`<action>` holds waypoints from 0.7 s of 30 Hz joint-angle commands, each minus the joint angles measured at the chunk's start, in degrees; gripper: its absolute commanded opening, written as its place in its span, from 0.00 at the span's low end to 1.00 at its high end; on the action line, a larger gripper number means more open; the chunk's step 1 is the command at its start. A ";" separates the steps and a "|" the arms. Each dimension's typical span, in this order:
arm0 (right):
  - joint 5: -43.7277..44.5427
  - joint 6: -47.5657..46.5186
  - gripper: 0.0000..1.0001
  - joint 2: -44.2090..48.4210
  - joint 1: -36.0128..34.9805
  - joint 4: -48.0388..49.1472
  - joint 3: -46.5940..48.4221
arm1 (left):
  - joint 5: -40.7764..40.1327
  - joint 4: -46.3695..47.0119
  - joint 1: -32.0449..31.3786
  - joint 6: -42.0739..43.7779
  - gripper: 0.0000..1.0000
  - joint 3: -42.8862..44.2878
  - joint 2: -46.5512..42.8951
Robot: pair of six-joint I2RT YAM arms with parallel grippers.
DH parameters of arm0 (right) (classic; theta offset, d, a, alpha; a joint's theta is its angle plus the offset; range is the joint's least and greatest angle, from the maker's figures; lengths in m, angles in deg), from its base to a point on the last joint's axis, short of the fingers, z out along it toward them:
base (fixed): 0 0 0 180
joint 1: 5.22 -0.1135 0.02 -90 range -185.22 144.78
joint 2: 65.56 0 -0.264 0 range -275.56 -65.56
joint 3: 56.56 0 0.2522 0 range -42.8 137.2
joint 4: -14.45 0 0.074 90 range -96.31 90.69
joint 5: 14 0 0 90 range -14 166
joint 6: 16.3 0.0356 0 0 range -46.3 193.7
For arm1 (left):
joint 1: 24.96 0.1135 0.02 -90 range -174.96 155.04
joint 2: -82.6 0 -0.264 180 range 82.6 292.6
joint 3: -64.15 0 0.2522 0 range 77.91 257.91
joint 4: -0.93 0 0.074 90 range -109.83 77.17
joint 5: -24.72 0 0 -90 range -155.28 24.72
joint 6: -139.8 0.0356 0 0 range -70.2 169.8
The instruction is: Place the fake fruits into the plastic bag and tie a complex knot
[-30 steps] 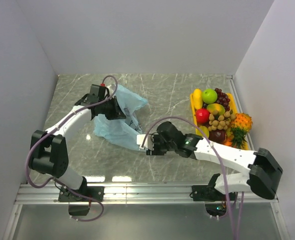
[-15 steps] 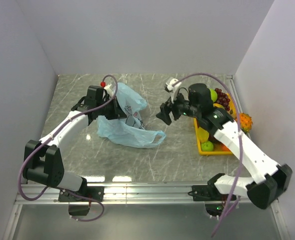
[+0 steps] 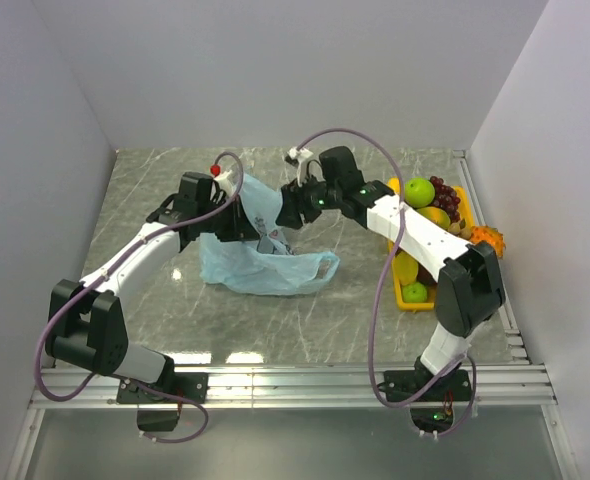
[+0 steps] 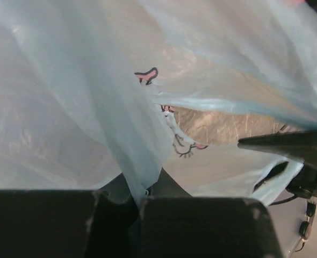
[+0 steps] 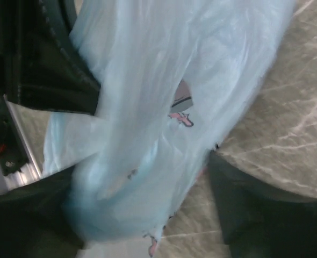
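The light-blue plastic bag point(image 3: 260, 255) lies crumpled on the marble table, with one handle loop spread out to the right. No knot shows on it. My left gripper point(image 3: 237, 222) is shut on a fold of the bag's upper left rim point(image 4: 121, 107) and holds it up; its jaws point(image 4: 141, 198) pinch the film. My right gripper point(image 3: 287, 210) is at the bag's upper right edge. Its fingers point(image 5: 250, 209) stand wide apart with bag film point(image 5: 148, 134) hanging between them. The fake fruits point(image 3: 430, 215) sit in the yellow tray point(image 3: 399, 298) at the right.
A green apple point(image 3: 419, 191), grapes point(image 3: 445, 196) and an orange pineapple-like fruit point(image 3: 485, 241) fill the tray by the right wall. White walls close the left, back and right. The right arm stretches from the tray side across to the bag.
My right arm rose from the bag's front handle, passed near the fruit tray, and now reaches the bag's upper right edge. The handle lies spread rightward. The left gripper stays put.
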 commanded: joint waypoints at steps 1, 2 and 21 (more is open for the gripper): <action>-2.92 -2.90 0.56 -1.02 1.06 2.47 6.92 | 4.18 0.08 -0.31 4.01 0.00 0.44 -1.69; -2.83 -3.43 0.34 -1.90 1.59 1.77 7.88 | 5.14 -0.53 -0.31 5.42 0.00 0.62 -2.03; -2.92 -15.22 0.61 -7.10 10.82 -6.07 15.81 | 6.04 -9.95 3.21 17.23 0.00 4.39 -1.43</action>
